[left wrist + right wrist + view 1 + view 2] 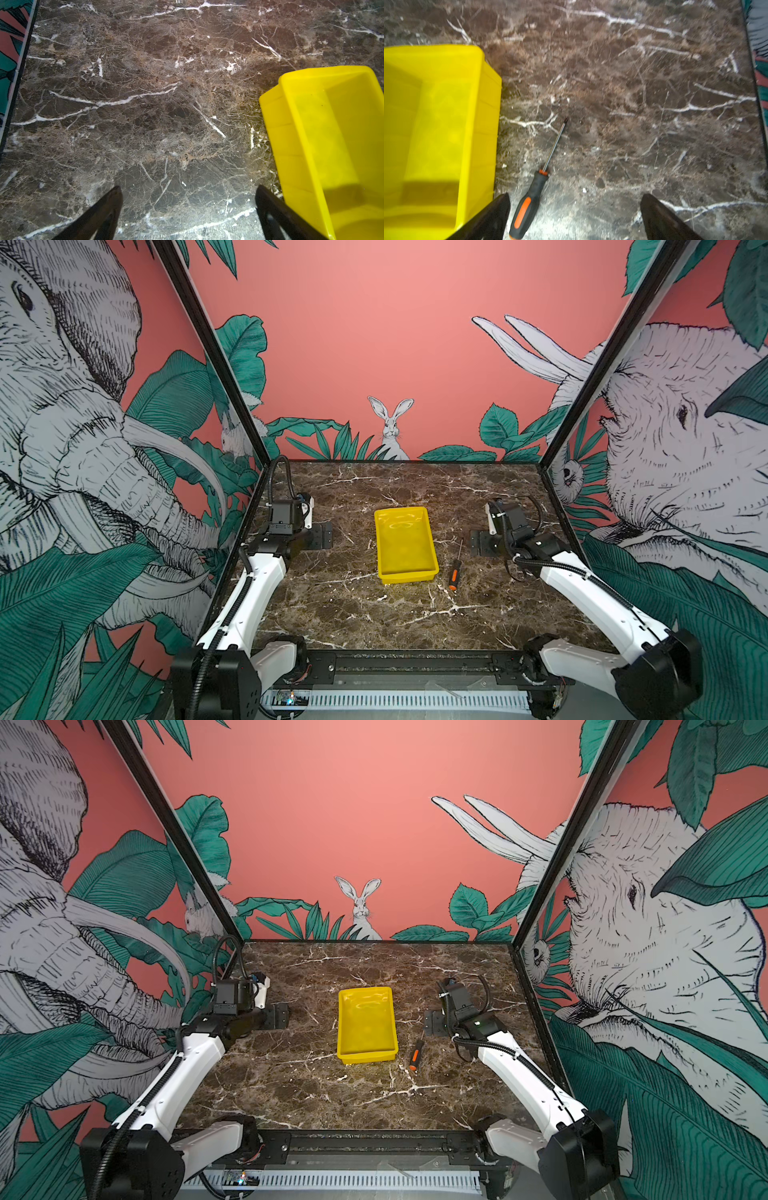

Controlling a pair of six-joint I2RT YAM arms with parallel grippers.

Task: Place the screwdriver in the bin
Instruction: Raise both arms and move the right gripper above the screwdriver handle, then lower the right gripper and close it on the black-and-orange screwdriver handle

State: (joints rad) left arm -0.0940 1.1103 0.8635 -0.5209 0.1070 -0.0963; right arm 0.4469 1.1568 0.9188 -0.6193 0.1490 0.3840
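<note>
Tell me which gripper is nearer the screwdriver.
Right. The right gripper is just right of the screwdriver, on the same side of the bin. The left gripper is on the bin's opposite side, farther off.

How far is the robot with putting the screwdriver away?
Nothing done yet: the bin is empty. The screwdriver lies on the table beside it. The right gripper is open near it, holding nothing. Remaining: grab it and drop it in.
</note>
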